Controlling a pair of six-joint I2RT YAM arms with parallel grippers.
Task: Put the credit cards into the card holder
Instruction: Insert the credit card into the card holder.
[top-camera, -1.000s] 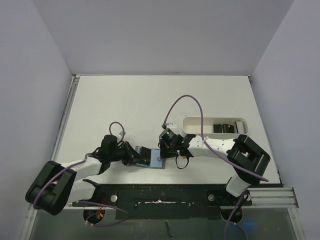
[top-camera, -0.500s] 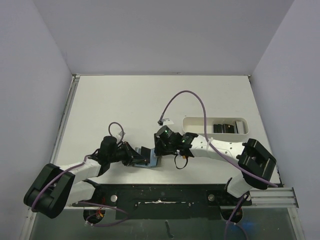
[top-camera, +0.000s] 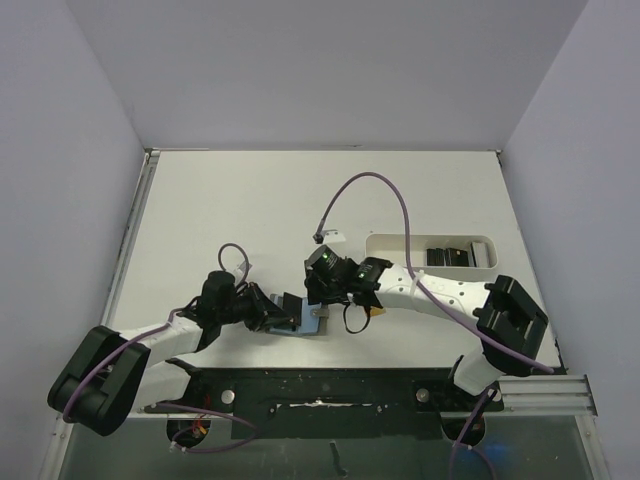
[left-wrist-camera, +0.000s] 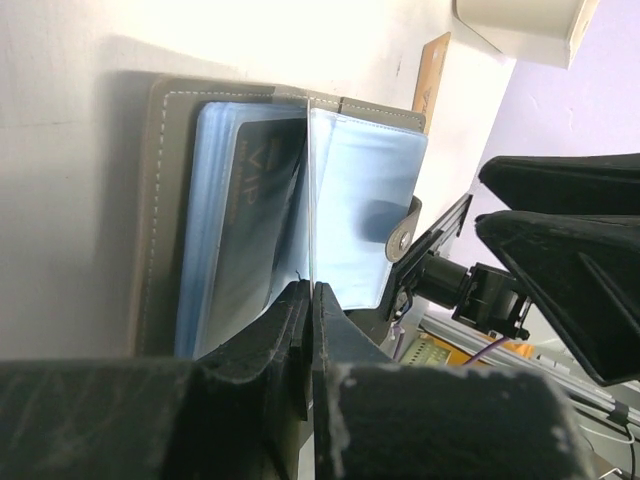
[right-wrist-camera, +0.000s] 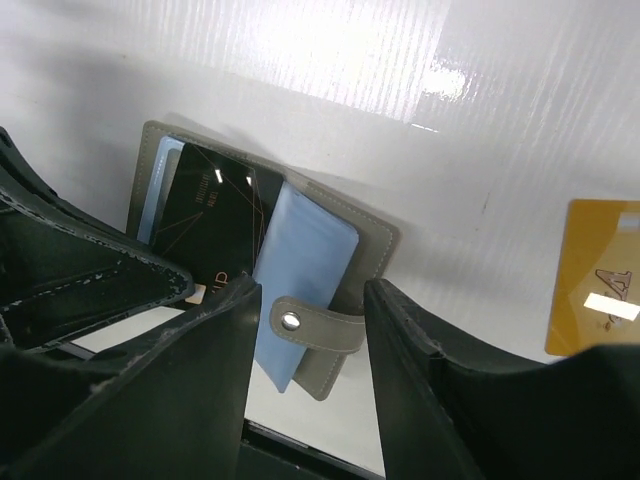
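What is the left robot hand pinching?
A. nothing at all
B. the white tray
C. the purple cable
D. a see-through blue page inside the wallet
D: in the left wrist view the left gripper is shut on the edge of a clear blue pocket page of the open card holder.

Counter (top-camera: 250, 200): card holder (top-camera: 312, 322) lies open near the 6 o'clock edge. One credit card (right-wrist-camera: 215, 225) lies in the holder's sleeves. Tray (top-camera: 385, 252) sits at 2 o'clock from the holder, apart, with further credit cards (top-camera: 447, 256) inside. Loose card (right-wrist-camera: 595, 290) lies on the counter, near the holder's 3 o'clock.
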